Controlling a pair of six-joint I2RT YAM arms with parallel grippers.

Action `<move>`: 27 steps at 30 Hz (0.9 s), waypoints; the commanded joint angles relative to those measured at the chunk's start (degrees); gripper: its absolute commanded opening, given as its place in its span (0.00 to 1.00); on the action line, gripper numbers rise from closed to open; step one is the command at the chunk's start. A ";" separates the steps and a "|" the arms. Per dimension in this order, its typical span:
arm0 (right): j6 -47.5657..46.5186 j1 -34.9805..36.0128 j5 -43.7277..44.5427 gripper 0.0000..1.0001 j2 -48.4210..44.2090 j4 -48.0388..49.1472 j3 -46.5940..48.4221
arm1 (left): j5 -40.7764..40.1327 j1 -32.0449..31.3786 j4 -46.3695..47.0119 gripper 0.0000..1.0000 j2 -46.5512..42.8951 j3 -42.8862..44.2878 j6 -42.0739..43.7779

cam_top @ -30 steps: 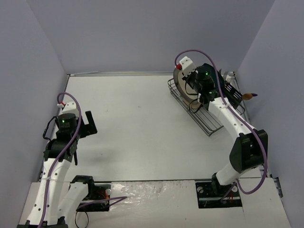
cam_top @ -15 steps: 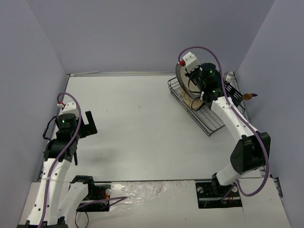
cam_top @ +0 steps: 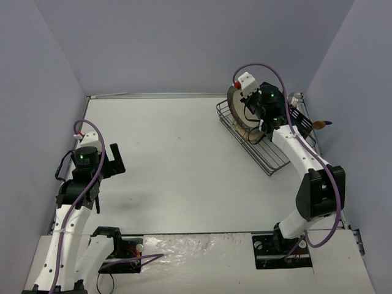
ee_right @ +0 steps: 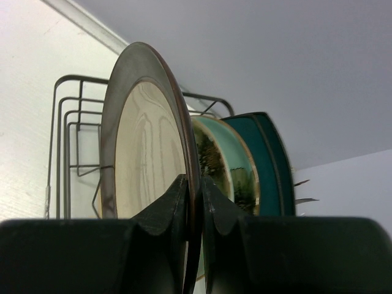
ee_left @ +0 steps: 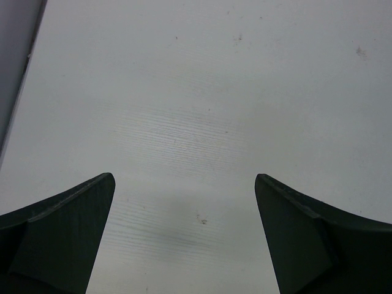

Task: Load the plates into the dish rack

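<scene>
I see the cream round plate with a dark-grey rim (ee_right: 147, 153) standing upright on edge at one end of the black wire dish rack (ee_right: 64, 116). I can't tell if its lower edge sits in a slot. Just behind it stand two mint round plates with dark pattern (ee_right: 228, 160), then two dark teal plates (ee_right: 272, 162), all upright and close together.

- Right gripper (ee_right: 195, 201), clamped on the grey-rimmed plate (ee_right: 144, 153): to its right two mint plates stand just beside that plate, with teal plates (ee_right: 272, 162) beyond, so the gaps are tight.
- To its left are only dish rack (ee_right: 64, 122) wires, with open slots.
- Left gripper (ee_left: 184, 202), fingers spread: bare table (ee_left: 196, 92) ahead and between them.
</scene>
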 commanded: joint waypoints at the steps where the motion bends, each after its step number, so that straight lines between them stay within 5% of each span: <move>1: 2.03 -0.14 -2.06 0.00 -1.19 13.34 -1.02 | -0.08 0.15 2.08 0.97 0.06 1.40 1.04; 10: 6.96 -0.51 -3.16 0.02 0.92 12.78 -3.83 | -0.05 0.15 2.08 0.97 0.21 1.37 1.15; 19: 12.66 -0.58 -3.58 0.59 -2.96 10.45 -5.08 | 0.04 0.21 2.08 0.97 0.25 1.61 1.22; 27: 16.90 -0.58 -1.90 0.88 -11.22 3.75 -1.04 | 0.28 0.15 2.00 0.97 -0.78 1.53 1.22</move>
